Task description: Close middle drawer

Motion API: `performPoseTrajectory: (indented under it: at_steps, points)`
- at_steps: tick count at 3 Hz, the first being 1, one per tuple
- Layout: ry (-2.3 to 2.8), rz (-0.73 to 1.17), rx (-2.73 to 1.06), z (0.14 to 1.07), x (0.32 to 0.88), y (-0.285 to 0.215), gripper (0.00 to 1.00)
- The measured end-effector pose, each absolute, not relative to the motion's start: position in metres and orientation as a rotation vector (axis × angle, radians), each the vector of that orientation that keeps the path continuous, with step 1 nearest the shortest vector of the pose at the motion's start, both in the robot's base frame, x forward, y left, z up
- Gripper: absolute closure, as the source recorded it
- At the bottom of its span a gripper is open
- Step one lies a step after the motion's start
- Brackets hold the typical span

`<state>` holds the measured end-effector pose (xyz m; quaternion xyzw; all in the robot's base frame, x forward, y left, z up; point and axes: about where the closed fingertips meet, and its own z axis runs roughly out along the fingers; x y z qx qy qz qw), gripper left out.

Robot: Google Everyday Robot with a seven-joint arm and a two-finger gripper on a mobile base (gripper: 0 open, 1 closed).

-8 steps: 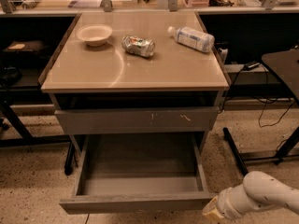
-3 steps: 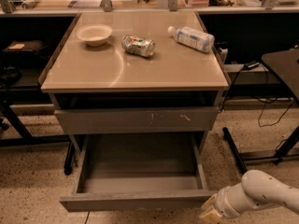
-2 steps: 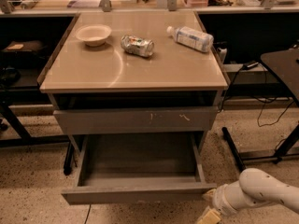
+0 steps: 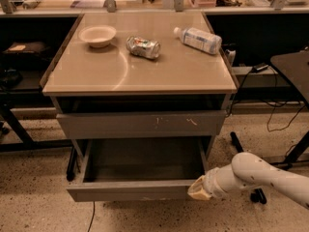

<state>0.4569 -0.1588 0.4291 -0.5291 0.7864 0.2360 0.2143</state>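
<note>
Robot gripper (image 4: pixel 197 191) sits low on the right, at the right end of the middle drawer's (image 4: pixel 130 191) front panel, seemingly touching that corner. From where I stand its pale tip merges with the panel edge, so I cannot tell whether the shut claw is holding anything. A thick white arm (image 4: pixel 270 178) reaches in behind it from the lower right.

That middle drawer is pulled well out from the cabinet, near the speckled floor (image 4: pixel 34 211). Its plain grey front faces me, and its deep box shows a bare grey bottom and side walls. Directly above it is another grey drawer front (image 4: pixel 140 124) with a few pale scratch marks, standing slightly out from the frame.

On the tan tabletop (image 4: pixel 145 76) lie a shallow white bowl (image 4: pixel 97 35) at the back left, a crushed can (image 4: pixel 143 47) near the middle, and a clear plastic bottle (image 4: pixel 198 39) on its side at the back right. All three are apart from one another.
</note>
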Motion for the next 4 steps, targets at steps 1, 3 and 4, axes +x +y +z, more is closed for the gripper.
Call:
performPoseTrajectory:
  at_steps: [1,3,4]
  points:
    - [2.047,0.610,-1.576,0.454,0.493,-0.120,1.00]
    - [2.068,0.552,-1.546,0.438,0.526,-0.126,1.00]
    - [2.172,0.517,-1.424,0.405,0.528,-0.165,1.00]
